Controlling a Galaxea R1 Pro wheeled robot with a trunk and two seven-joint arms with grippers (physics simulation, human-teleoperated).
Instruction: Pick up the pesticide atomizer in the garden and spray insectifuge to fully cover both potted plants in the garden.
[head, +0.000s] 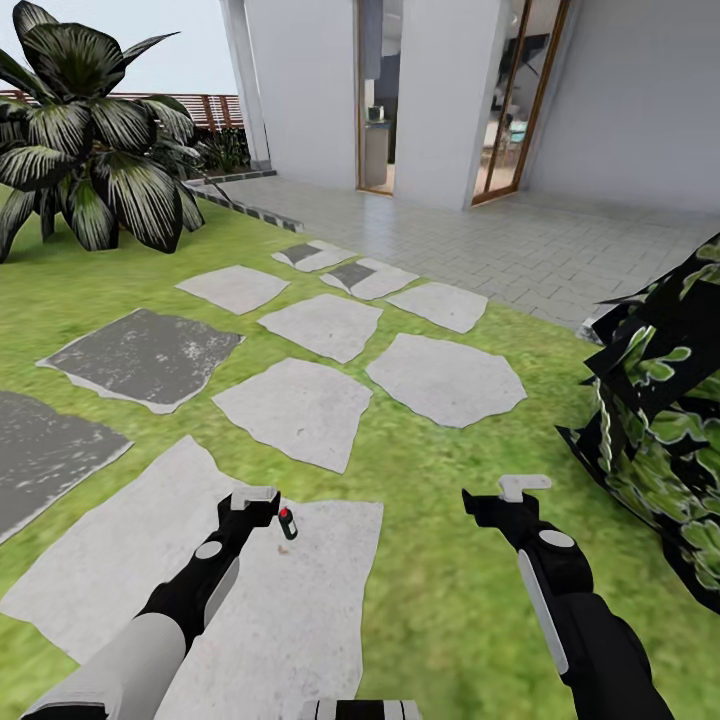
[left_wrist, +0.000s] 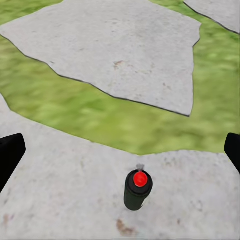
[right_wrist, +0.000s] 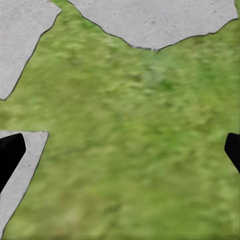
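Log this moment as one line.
atomizer: upright on paving slab, ungrasped | left hand: open, beside atomizer | right hand: open, empty, above grass

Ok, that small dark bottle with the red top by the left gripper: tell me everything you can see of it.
The small dark bottle is a slim, dark cylinder with a red cap and a tiny grey tip on top; a bit of a whitish label shows on its side. It stands upright on a pale stone slab, near the slab's edge by the grass. It sits just ahead of the open left gripper, between its spread fingers' line, and nothing touches it.
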